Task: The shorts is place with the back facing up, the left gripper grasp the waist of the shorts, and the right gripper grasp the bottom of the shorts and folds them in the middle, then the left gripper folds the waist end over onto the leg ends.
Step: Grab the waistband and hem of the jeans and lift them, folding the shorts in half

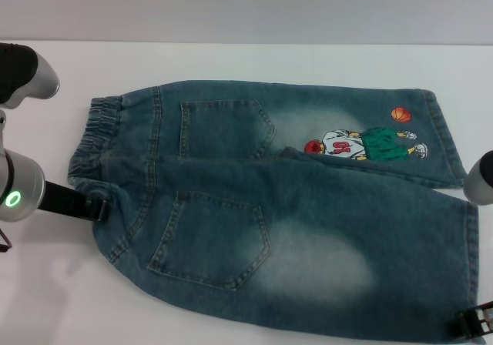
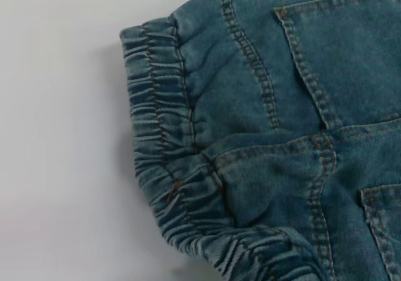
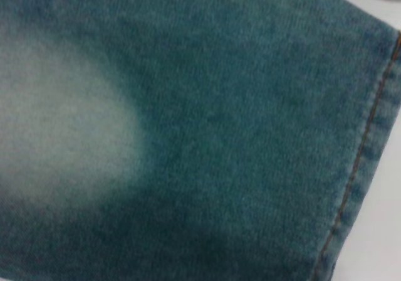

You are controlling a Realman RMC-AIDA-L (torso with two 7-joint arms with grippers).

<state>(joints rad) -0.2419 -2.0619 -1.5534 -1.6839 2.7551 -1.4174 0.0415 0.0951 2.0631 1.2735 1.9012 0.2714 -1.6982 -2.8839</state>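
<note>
The faded blue denim shorts (image 1: 254, 206) lie back up on the white table (image 1: 231, 60), both patch pockets showing. The ruffled waist (image 1: 96, 133) is at the left and also fills the left wrist view (image 2: 156, 105). The leg hems (image 1: 447, 137) are at the right, with the basketball print (image 1: 362, 143) on the far leg. The near leg overlaps the far one along the middle. My left gripper (image 1: 100, 209) touches the waist's near corner. My right gripper (image 1: 471, 323) is at the near hem's front corner. That hem (image 3: 366, 162) shows in the right wrist view.
A grey segment of the left arm (image 1: 27, 72) hangs over the table's far left. Part of the right arm (image 1: 481, 179) stands at the right edge beside the hems. Bare table surrounds the shorts.
</note>
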